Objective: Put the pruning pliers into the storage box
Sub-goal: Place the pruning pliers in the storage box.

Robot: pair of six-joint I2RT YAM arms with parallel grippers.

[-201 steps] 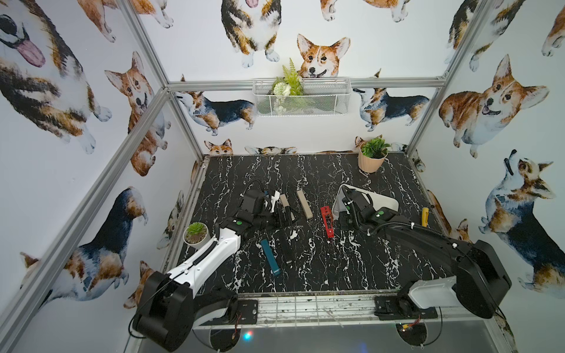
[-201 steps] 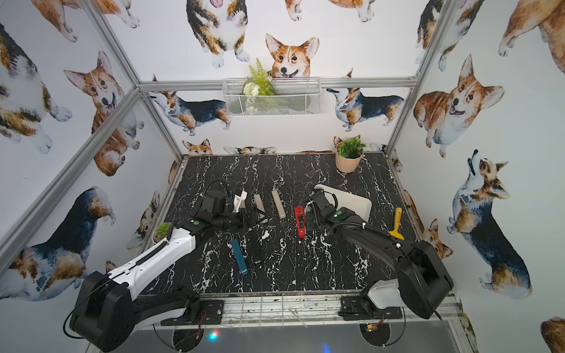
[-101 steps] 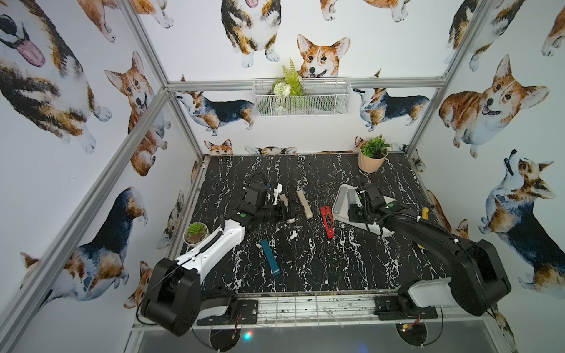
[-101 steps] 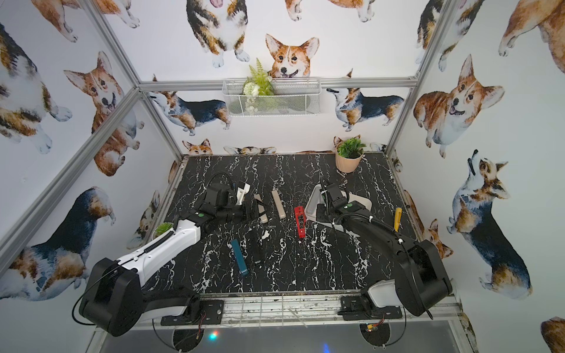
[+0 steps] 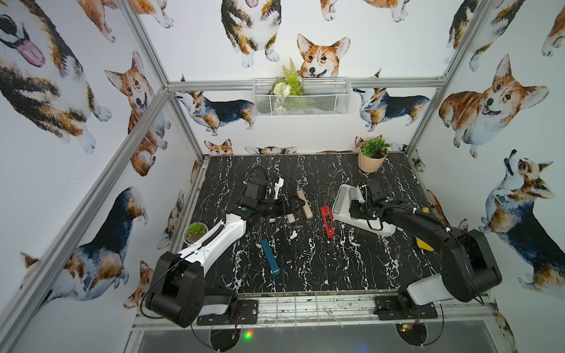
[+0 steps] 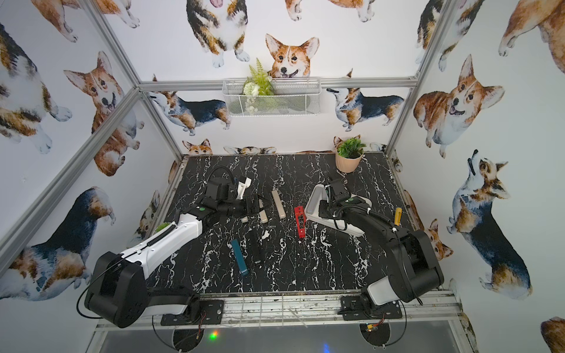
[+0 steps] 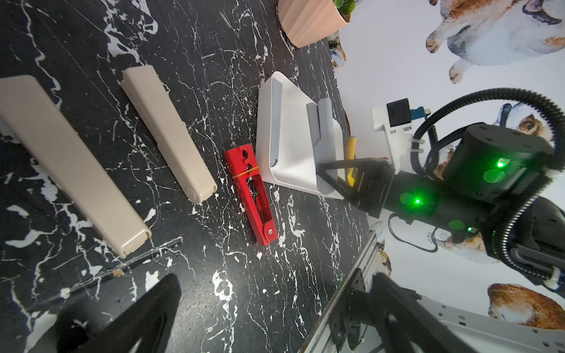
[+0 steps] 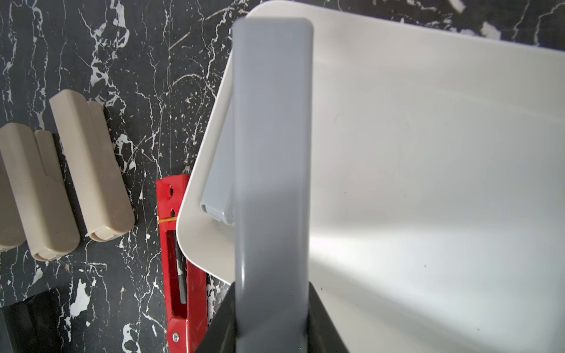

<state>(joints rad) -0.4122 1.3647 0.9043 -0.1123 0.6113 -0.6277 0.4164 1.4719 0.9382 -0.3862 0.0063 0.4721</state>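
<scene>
Black marble tabletop, corgi-print walls. Over on the robot's right, the right gripper is clamped on the held grey pliers, which hang over the storage box; contact with the box floor is unclear. Inside the box, the other grey pliers lie along the rim. On the table: red pliers just beside the box, three beige pliers in a row by the left gripper, whose jaws are spread with nothing between them. Nearer the arm bases, teal pliers and black pliers lie side by side.

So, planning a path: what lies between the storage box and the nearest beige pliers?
Only the red pliers, lying close by the storage box and apart from the beige pliers; the left wrist view shows it.
</scene>
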